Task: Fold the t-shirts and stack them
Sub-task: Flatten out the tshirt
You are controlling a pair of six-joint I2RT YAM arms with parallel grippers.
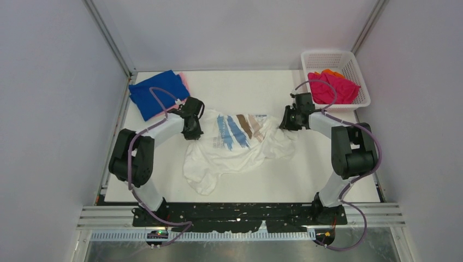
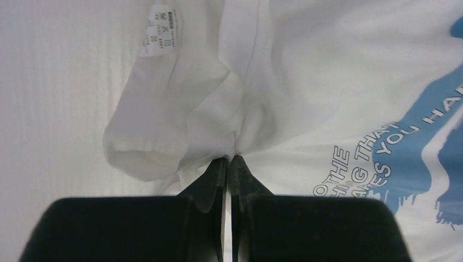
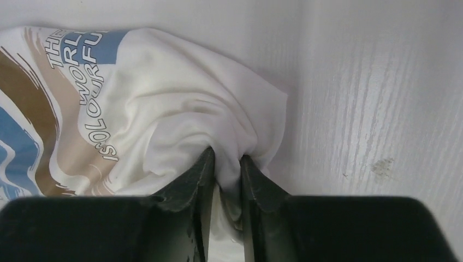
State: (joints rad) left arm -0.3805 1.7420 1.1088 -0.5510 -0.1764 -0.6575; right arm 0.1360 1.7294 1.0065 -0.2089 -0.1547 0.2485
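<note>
A white t-shirt (image 1: 235, 147) with blue and brown printed stripes lies crumpled in the middle of the table. My left gripper (image 1: 192, 130) is shut on its left edge; in the left wrist view the gripper (image 2: 230, 158) pinches a fold of white cloth (image 2: 207, 109) beside the size label. My right gripper (image 1: 286, 123) is closing on the shirt's right edge; in the right wrist view the gripper (image 3: 226, 155) closes on a bunch of white cloth (image 3: 191, 109). A folded royal blue t-shirt (image 1: 157, 93) lies at the far left on a pale pink one (image 1: 184, 79). A magenta t-shirt (image 1: 332, 87) and an orange one (image 1: 332, 72) lie in the basket.
A white mesh basket (image 1: 334, 57) stands at the far right corner. White walls with metal frame posts enclose the table (image 1: 306, 180) on three sides. The arm bases sit on a black plate (image 1: 240, 215) at the near edge.
</note>
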